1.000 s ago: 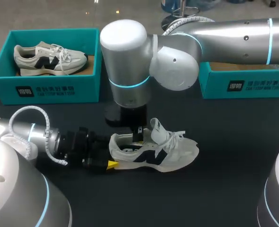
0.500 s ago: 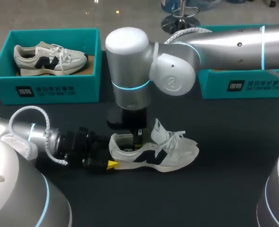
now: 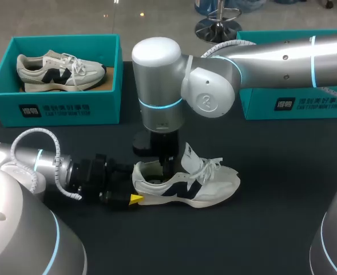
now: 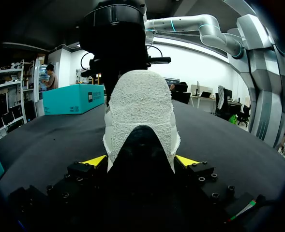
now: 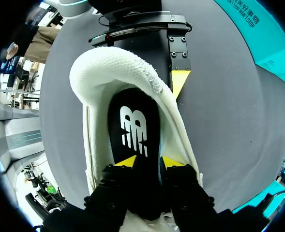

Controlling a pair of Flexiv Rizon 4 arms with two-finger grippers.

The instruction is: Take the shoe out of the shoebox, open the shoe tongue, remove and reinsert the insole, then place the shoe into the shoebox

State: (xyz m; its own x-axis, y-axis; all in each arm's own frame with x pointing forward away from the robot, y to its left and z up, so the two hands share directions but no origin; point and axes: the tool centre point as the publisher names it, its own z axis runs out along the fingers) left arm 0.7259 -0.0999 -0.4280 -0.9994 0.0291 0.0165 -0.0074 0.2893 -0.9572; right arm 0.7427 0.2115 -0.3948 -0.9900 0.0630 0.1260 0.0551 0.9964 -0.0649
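The shoe (image 3: 185,186) lies mid-table, toe toward 3 o'clock. The left gripper (image 4: 141,160) pinches its heel from both sides, at the 9 o'clock end. The right gripper (image 5: 149,162) is down in the opening, tips spread, right over the insole (image 5: 132,130).

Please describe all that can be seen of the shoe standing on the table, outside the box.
The shoe is a white sneaker with a dark side logo, white laces and a textured fabric heel. It stands upright on the black table, tongue raised. The left gripper clamps its heel between its jaws; the right gripper reaches into its opening, at the dark insole.
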